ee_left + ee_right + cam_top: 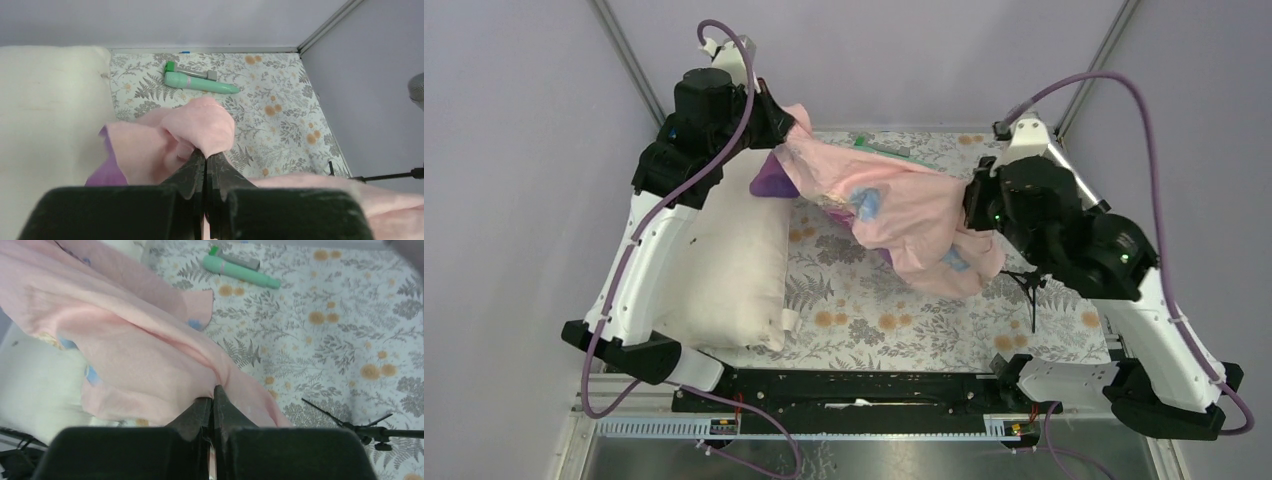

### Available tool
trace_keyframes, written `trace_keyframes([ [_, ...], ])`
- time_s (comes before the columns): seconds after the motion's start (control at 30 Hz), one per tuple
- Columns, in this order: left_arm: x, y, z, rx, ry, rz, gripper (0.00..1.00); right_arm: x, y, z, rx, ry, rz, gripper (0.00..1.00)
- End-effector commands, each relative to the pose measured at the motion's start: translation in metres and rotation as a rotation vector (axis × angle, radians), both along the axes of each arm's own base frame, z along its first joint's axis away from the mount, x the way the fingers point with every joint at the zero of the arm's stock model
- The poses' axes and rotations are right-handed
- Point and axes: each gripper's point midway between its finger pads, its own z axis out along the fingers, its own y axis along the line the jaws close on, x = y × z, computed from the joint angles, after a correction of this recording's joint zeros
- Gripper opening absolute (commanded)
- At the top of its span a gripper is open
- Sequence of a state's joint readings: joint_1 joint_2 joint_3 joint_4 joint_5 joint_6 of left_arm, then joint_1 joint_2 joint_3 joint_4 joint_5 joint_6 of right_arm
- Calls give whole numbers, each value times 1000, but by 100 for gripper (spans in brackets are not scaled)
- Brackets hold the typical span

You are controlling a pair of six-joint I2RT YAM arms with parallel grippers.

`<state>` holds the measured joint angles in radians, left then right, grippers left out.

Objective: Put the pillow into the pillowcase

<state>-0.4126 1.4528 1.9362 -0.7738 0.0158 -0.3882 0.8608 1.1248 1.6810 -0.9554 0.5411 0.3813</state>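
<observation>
The cream pillow (729, 265) lies lengthwise on the left of the floral cloth, with a small white tag at its near right corner. The pale pink pillowcase (894, 215) hangs stretched in the air between both arms, its purple lining showing near the pillow's far end. My left gripper (206, 154) is shut on a bunched pink edge of the pillowcase (170, 137), with the pillow (47, 115) to its left. My right gripper (213, 392) is shut on a fold of the pillowcase (125, 347) above the cloth.
A green pen-like tube (200, 83) and a grey-green marker (192, 73) lie on the floral cloth (904, 320) near the back wall; they also show in the right wrist view (240, 272). A thin black stand (1031, 290) sits by the right arm. Grey walls enclose the table.
</observation>
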Motion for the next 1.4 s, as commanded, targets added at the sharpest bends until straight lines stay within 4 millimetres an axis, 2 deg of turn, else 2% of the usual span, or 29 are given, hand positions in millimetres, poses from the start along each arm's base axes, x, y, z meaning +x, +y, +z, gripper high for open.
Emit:
trace_keyframes([
  [0.0, -31, -6, 7, 18, -8, -30, 0, -11, -18, 23, -70, -7, 22, 0],
  [0.07, -48, -15, -17, 37, 39, -61, 0, -19, -20, 6, -85, 48, 36, 0],
  [0.13, -69, -29, -52, 46, 104, -111, 0, -29, -25, -27, -114, 133, 27, 0],
  [0.27, -114, -45, -151, 81, 289, -173, 0, -53, -24, -101, -95, 303, 26, 0],
  [0.3, -127, -49, -175, 78, 332, -187, 0, -58, -24, -118, -89, 338, 23, 8],
  [0.33, -140, -50, -199, 76, 376, -198, 0, -61, -27, -134, -91, 365, 7, 21],
  [0.37, -154, -54, -221, 77, 422, -217, 0, -63, -29, -144, -83, 376, -17, 34],
  [0.4, -169, -53, -252, 96, 483, -226, 0, -63, -27, -149, -61, 379, -21, 51],
  [0.47, -186, -50, -284, 119, 543, -225, 0, -62, -19, -153, -19, 369, 2, 68],
  [0.53, -197, -47, -300, 121, 582, -237, 0, -57, -17, -160, -41, 369, -9, 76],
  [0.57, -199, -46, -302, 126, 585, -244, 0, -53, -15, -165, -57, 371, -16, 78],
  [0.6, -199, -45, -301, 133, 583, -244, 5, -49, -11, -169, -68, 375, -18, 80],
  [0.67, -193, -42, -289, 141, 547, -224, 40, -40, 2, -177, -64, 376, -2, 83],
  [0.73, -181, -43, -262, 127, 477, -201, 63, -28, 14, -183, -48, 346, 5, 85],
  [0.8, -167, -41, -232, 130, 408, -169, 80, -15, 24, -189, -47, 323, 2, 85],
  [0.83, -158, -40, -216, 135, 372, -150, 86, -9, 29, -192, -46, 309, 0, 86],
  [0.93, -128, -23, -182, 171, 302, -60, 96, 3, 40, -205, -43, 295, -3, 86],
  [1.03, -89, 13, -158, 218, 254, 94, 99, 8, 53, -219, -6, 289, 18, 87],
  [1.1, -70, 42, -153, 274, 235, 225, 99, 7, 63, -224, 27, 301, 54, 87],
  [1.17, -58, 70, -154, 313, 232, 345, 99, 5, 75, -222, 52, 308, 101, 87],
  [1.27, -41, 110, -167, 318, 274, 462, 99, 8, 93, -219, 83, 309, 161, 87],
  [1.3, -33, 118, -172, 304, 292, 469, 99, 10, 99, -221, 86, 314, 178, 87],
  [1.37, -18, 121, -185, 279, 330, 427, 99, 12, 109, -223, 91, 320, 210, 87],
])
